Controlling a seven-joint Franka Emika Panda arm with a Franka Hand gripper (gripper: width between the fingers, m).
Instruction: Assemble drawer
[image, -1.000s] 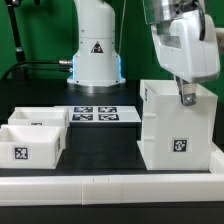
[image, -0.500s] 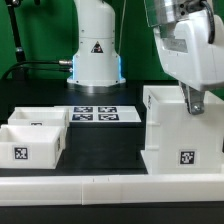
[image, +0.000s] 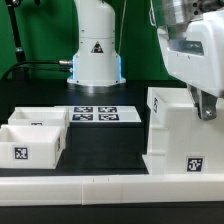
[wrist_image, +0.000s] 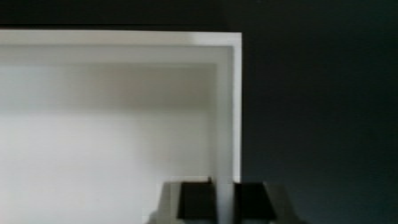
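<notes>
A large white open-topped drawer box (image: 175, 135) stands on the black table at the exterior view's right, with a marker tag on its front face. My gripper (image: 207, 108) comes down over the box's front wall and is shut on it. In the wrist view the gripper (wrist_image: 226, 200) straddles the thin white wall (wrist_image: 228, 110), with a dark finger (wrist_image: 192, 203) on each side pressing it. The box's inner panel (wrist_image: 107, 120) fills the area beside the wall. Two smaller white drawer trays (image: 30, 140) sit one behind the other at the exterior view's left.
The marker board (image: 95, 114) lies flat on the table behind the middle. The robot base (image: 96, 50) stands at the back. A white rail (image: 100, 186) runs along the front edge of the table (image: 105, 155).
My gripper has moved toward the exterior view's right and the front, dragging the drawer box with it. The two trays have not moved.
</notes>
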